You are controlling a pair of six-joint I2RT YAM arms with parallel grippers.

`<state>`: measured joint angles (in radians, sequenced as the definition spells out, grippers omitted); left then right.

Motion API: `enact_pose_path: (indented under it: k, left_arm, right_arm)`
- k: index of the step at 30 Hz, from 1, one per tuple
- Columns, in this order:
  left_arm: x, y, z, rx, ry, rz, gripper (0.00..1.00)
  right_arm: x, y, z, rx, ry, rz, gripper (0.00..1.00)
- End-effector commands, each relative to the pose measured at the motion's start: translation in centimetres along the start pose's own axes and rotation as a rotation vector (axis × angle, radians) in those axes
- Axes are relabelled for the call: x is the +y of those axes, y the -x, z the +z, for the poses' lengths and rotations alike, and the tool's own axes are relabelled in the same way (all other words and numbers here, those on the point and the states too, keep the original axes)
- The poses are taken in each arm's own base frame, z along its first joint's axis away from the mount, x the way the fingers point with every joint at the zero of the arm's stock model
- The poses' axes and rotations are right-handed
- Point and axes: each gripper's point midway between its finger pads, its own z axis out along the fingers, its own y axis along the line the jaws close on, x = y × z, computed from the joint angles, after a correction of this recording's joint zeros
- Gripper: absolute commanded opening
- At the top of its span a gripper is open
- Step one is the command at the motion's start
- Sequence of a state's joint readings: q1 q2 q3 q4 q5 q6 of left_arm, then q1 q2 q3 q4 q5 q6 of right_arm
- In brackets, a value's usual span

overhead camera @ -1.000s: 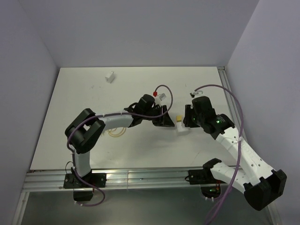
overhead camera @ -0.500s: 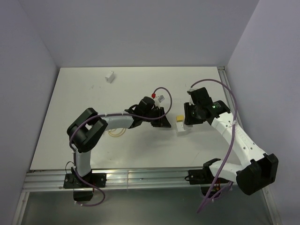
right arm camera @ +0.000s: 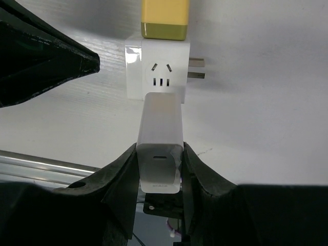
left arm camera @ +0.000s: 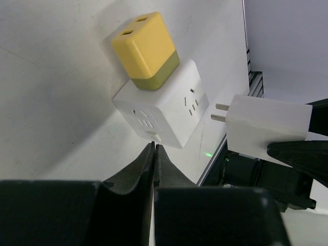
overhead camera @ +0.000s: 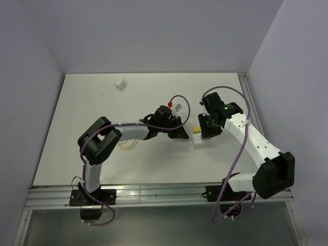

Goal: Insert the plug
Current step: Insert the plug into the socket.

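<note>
- Since a second ago the right arm has swung its elbow in over the surface (overhead camera: 102, 113), while its claw (overhead camera: 207, 130) has stayed just right of the socket cube (overhead camera: 199, 139). The left arm has edged a little toward that cube.
- The right claw (right arm camera: 159, 154) is clamped on the white plug (right arm camera: 161, 133), one finger on each long side.
- In the left wrist view the plug (left arm camera: 266, 125) is level, its two prongs (left arm camera: 220, 113) aimed at the cube's side face (left arm camera: 164, 110). They are just short of it, not yet in.
- The cube lies on the surface with a yellow adapter (left arm camera: 146, 48) seated in its far face.
- The left claw (left arm camera: 154, 148) is fully closed on nothing, its tips pressed together just beside the cube.
- A small white block (overhead camera: 121, 83) sits well apart near the far left corner.
</note>
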<state>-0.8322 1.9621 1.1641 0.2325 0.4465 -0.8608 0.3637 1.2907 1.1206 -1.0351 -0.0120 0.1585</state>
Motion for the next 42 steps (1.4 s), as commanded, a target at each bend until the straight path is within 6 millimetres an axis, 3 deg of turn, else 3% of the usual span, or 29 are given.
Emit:
enact_pose_path:
  k: [1,11,22,42]
  left_arm:
    - [-2.0,0.8,0.9,-0.023,-0.059,0.017,0.08]
    - [-2.1,0.6,1.3,-0.015,-0.077,0.009,0.07]
    - [-2.1,0.4,1.2,-0.013,-0.082,0.011,0.11]
    - [-2.2,0.3,1.2,-0.009,-0.086,0.019,0.14]
  right_arm:
    - [0.1,1.5,-1.0,-0.037,0.0,0.0,0.0]
    - [-0.1,2.1,-0.4,-0.036,-0.03,0.03,0.0]
    - [1.2,2.2,0.6,-0.016,-0.018,0.009,0.0]
    - [1.0,1.9,1.5,0.0,-0.035,0.002,0.0]
